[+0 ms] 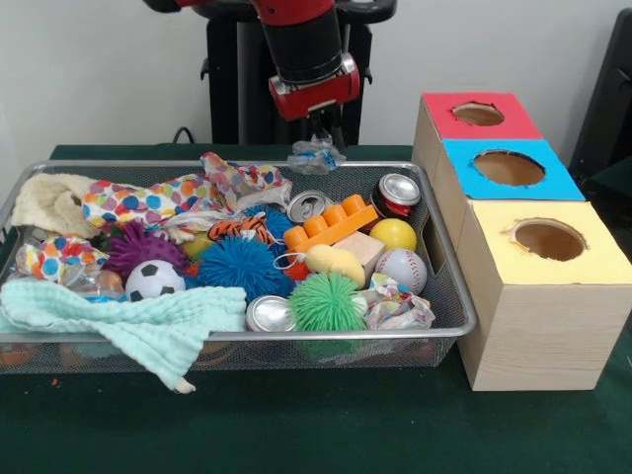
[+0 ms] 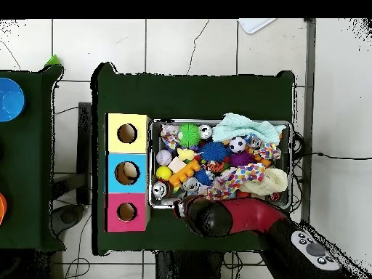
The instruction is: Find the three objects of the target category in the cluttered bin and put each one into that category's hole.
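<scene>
Clenched on a crumpled clear plastic wrapper (image 1: 316,155), the end effector (image 1: 318,138) hangs just above the far rim of the wire bin (image 1: 449,286), over the green surface (image 1: 296,425). Nearest in the bin lie a mint cloth (image 1: 138,321), a silver can (image 1: 270,314), a green spiky ball (image 1: 327,301) and another crumpled wrapper (image 1: 395,308); behind them sit a soccer ball (image 1: 154,280), a blue spiky ball (image 1: 240,265), a baseball (image 1: 401,270), an orange brick (image 1: 331,225) and a red can (image 1: 397,194). Just beside the bin stand three boxes with holes, yellow (image 1: 548,240) nearest, blue (image 1: 509,168), then red (image 1: 478,115).
</scene>
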Action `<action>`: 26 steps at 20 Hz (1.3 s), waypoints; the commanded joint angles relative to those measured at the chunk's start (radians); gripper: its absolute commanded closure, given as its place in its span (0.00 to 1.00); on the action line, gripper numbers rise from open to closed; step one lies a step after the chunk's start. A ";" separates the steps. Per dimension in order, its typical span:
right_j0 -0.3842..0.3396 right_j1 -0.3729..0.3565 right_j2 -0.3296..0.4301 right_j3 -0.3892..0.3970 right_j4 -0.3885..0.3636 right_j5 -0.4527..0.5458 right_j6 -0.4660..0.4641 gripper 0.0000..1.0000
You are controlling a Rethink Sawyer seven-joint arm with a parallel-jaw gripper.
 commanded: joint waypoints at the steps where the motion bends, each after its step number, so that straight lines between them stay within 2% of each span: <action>1: -0.041 -0.086 0.142 0.012 0.103 0.151 -0.024 1.00; 11: 0.009 -0.203 0.250 0.067 0.295 0.198 0.077 1.00; 16: 0.041 -0.230 0.288 0.077 0.396 0.186 0.119 1.00; 20: 0.094 -0.260 0.268 0.053 0.444 0.193 0.135 1.00; 26: 0.176 -0.262 0.214 0.010 0.479 0.186 0.149 1.00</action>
